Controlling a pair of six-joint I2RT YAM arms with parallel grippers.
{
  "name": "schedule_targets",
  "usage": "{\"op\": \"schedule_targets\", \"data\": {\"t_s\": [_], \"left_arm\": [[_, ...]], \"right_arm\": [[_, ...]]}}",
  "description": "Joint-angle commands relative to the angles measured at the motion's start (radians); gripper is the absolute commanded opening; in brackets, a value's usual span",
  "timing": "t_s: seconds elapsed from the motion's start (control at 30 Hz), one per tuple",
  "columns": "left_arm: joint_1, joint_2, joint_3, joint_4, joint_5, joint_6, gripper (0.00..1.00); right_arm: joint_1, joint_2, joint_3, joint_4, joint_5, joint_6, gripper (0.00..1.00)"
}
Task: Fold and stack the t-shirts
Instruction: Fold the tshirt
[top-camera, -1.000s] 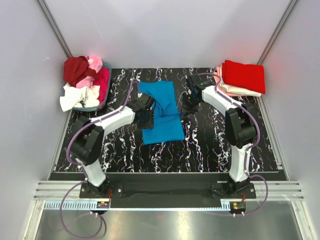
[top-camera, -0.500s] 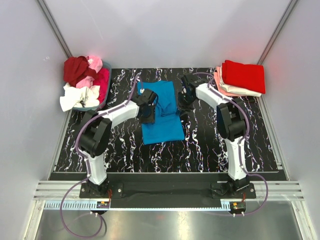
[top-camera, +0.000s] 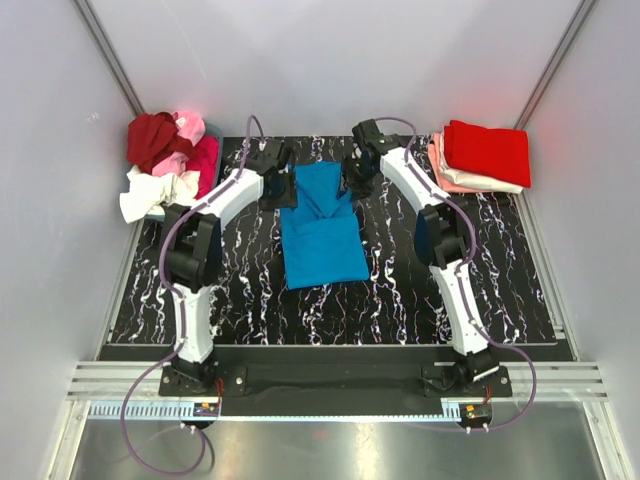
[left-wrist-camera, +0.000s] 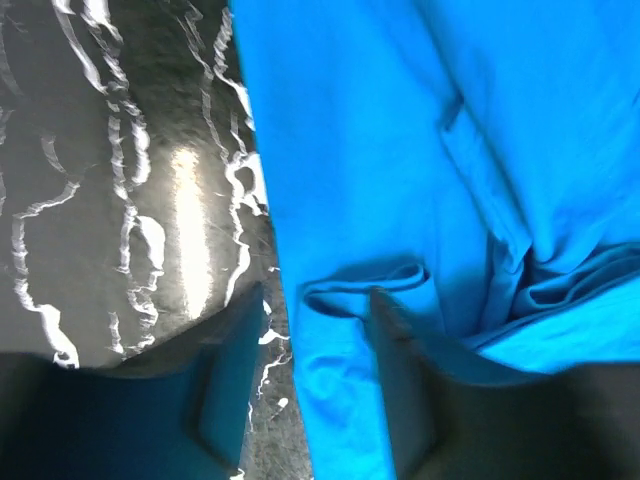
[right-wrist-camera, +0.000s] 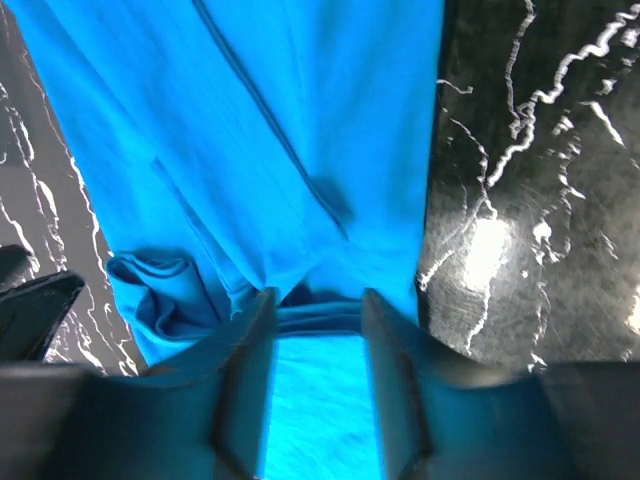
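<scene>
Both arms now reach farther up the mat (top-camera: 420, 290) than before. Left gripper (left-wrist-camera: 315, 330) and right gripper (right-wrist-camera: 315, 300) straddle the blue t-shirt (top-camera: 320, 230) at mat centre, jaws apart, having just let go of the cloth.

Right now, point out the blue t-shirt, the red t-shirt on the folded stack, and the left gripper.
blue t-shirt (top-camera: 322, 245): top external view, its flat lower half.
red t-shirt (top-camera: 488, 150): top external view, middle of its top face.
left gripper (left-wrist-camera: 315, 300): left wrist view, midway between its fingertips.
</scene>
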Motion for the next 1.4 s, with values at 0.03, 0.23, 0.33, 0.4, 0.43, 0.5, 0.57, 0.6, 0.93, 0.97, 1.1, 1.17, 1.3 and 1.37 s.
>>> {"op": "schedule_targets", "data": {"t_s": [0.03,0.23,0.33,0.4,0.43,0.5,0.57,0.6,0.93,0.97,1.1,1.17,1.3,1.37], "left_arm": [[-0.005,-0.111,-0.041,-0.008,0.010,0.011,0.77],[-0.006,-0.393,-0.409,0.105,0.086,-0.072,0.88],[-0.022,-0.527,-0.558,0.196,0.152,-0.135,0.87],[-0.049,-0.605,-0.676,0.254,0.174,-0.173,0.86],[-0.063,-0.623,-0.737,0.280,0.180,-0.184,0.86],[-0.098,-0.662,-0.788,0.302,0.177,-0.218,0.86],[-0.120,-0.680,-0.857,0.346,0.185,-0.256,0.85],[-0.134,-0.688,-0.885,0.368,0.196,-0.270,0.85],[-0.183,-0.723,-1.029,0.509,0.196,-0.364,0.83],[-0.192,-0.720,-1.031,0.515,0.191,-0.376,0.82],[-0.209,-0.708,-1.051,0.538,0.151,-0.399,0.81],[-0.218,-0.696,-1.057,0.549,0.140,-0.407,0.80],[-0.233,-0.673,-1.065,0.557,0.113,-0.413,0.77],[-0.240,-0.662,-1.068,0.561,0.108,-0.419,0.76]], "right_arm": [[-0.004,-0.110,-0.046,-0.024,0.067,-0.023,0.57],[-0.006,-0.458,-0.564,0.171,0.067,-0.022,0.88],[-0.007,-0.571,-0.764,0.216,0.001,0.012,0.88],[-0.007,-0.640,-0.902,0.262,-0.034,0.040,0.86],[-0.007,-0.662,-0.948,0.285,-0.072,0.072,0.86],[-0.007,-0.713,-1.066,0.348,-0.100,0.104,0.82],[-0.007,-0.734,-1.155,0.392,-0.128,0.149,0.77],[-0.007,-0.748,-1.180,0.405,-0.145,0.170,0.74],[0.007,-0.751,-1.334,0.538,-0.165,0.258,0.59],[0.008,-0.751,-1.332,0.538,-0.160,0.259,0.57],[0.014,-0.744,-1.327,0.537,-0.143,0.264,0.48],[0.022,-0.745,-1.326,0.537,-0.137,0.261,0.41],[0.039,-0.740,-1.321,0.530,-0.107,0.261,0.33],[0.043,-0.736,-1.314,0.523,-0.099,0.261,0.31]]}}
